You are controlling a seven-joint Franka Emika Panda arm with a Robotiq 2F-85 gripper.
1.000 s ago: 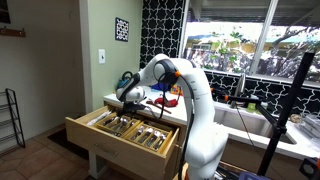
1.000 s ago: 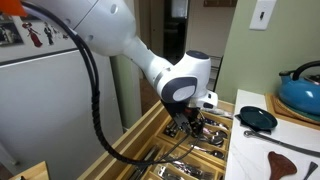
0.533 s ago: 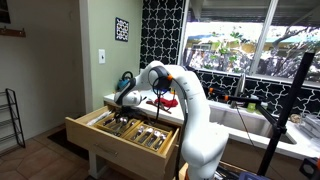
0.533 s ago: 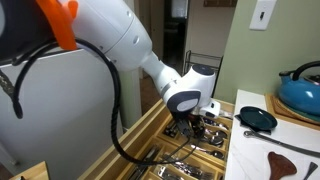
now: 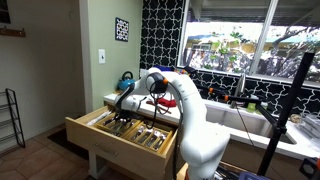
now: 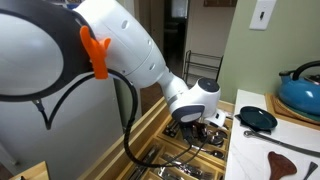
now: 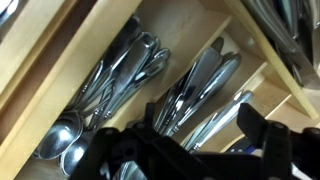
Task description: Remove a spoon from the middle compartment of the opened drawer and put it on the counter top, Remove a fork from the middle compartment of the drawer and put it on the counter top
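Note:
The light wooden drawer (image 5: 108, 146) stands pulled open under the pale counter top (image 6: 292, 142). My gripper (image 5: 122, 114) is down inside the drawer (image 6: 150, 128), low over the cutlery, as both exterior views show (image 6: 196, 128). In the wrist view my gripper (image 7: 185, 138) is open, its dark fingers wide apart over a bundle of long shiny handles (image 7: 200, 85) between wooden dividers. Several spoons (image 7: 62, 140) lie in the section beside it, bowls toward me. Nothing is held. I cannot tell for sure which section is the middle compartment.
A blue kettle (image 6: 303, 90), a black pan (image 6: 258, 118) and a dark wooden utensil (image 6: 290, 160) sit on the counter top. A wall stands behind the counter. The white arm (image 5: 185, 110) arches over the drawer's right side. A sink and window are further right.
The arm has swung over and down, bringing the gripper lower into the drawer toward the cutlery. The cutlery has not moved.

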